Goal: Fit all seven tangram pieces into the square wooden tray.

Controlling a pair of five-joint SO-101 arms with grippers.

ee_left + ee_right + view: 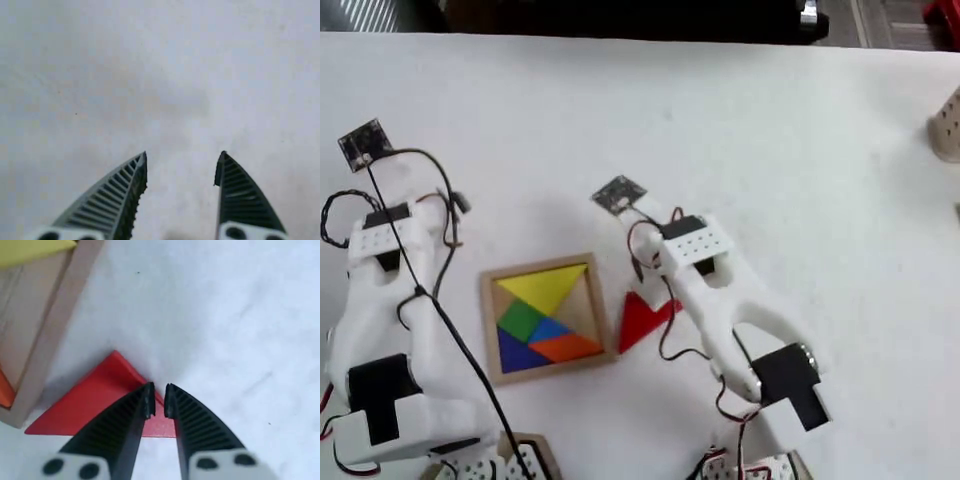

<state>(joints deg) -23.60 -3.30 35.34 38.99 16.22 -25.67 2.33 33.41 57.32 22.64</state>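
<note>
While the left gripper (181, 157) hangs spread over the table (150, 75), the right gripper (159, 392), tips nearly together, hovers over the red triangle (90, 405) beside the wooden tray (55, 325).

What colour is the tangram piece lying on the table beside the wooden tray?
Red. The piece shows best in the right wrist view.

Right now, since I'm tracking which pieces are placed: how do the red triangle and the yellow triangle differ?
The red triangle lies on the table outside the tray; the yellow triangle sits inside it. The right tool is at the red triangle's edge; nothing touches the yellow triangle. Both lie flat.
</note>
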